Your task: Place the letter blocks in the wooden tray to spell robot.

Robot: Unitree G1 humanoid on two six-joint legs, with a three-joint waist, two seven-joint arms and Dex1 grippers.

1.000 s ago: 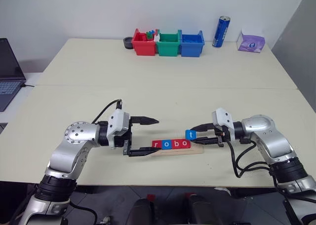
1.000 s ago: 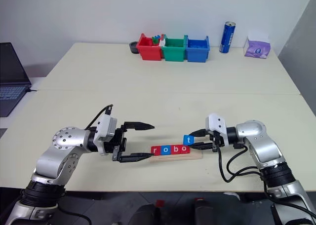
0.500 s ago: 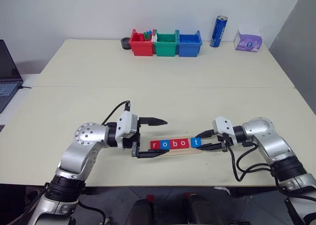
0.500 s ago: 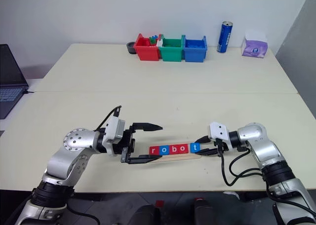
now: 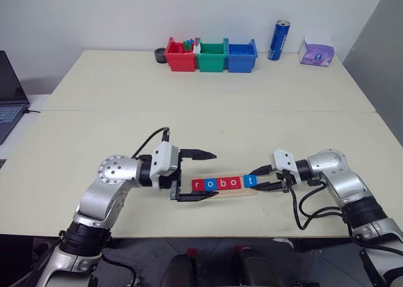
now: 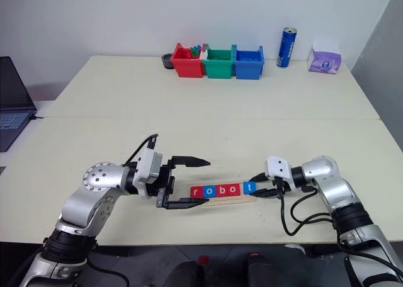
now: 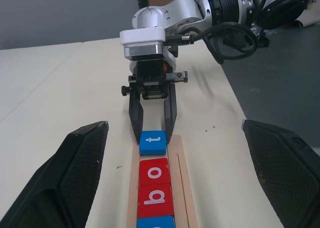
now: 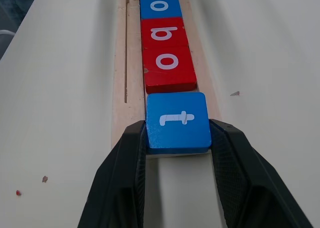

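The wooden tray (image 5: 221, 192) lies near the table's front edge. In it sit four letter blocks in a row: red r (image 5: 199, 185), blue o (image 5: 213, 184), red b (image 5: 223, 184), red o (image 5: 235, 183). A blue t block (image 8: 177, 120) sits at the tray's right end, right beside the red o. My right gripper (image 5: 263, 179) is shut on the t block, one finger on each side. My left gripper (image 5: 208, 175) stands open at the tray's left end. Its fingers (image 7: 75, 173) are spread wide, with nothing between them.
Red (image 5: 178, 55), green (image 5: 211, 55) and blue (image 5: 242, 55) bins stand in a row at the back, with a blue can (image 5: 278, 40) and a purple tissue pack (image 5: 318, 54) to their right. A laptop (image 5: 9, 104) sits off the table's left side.
The right gripper has lowered the t block from above the tray's right end into line with the other blocks. The camera view shifted. The left gripper has stayed open and moved a little to the right.
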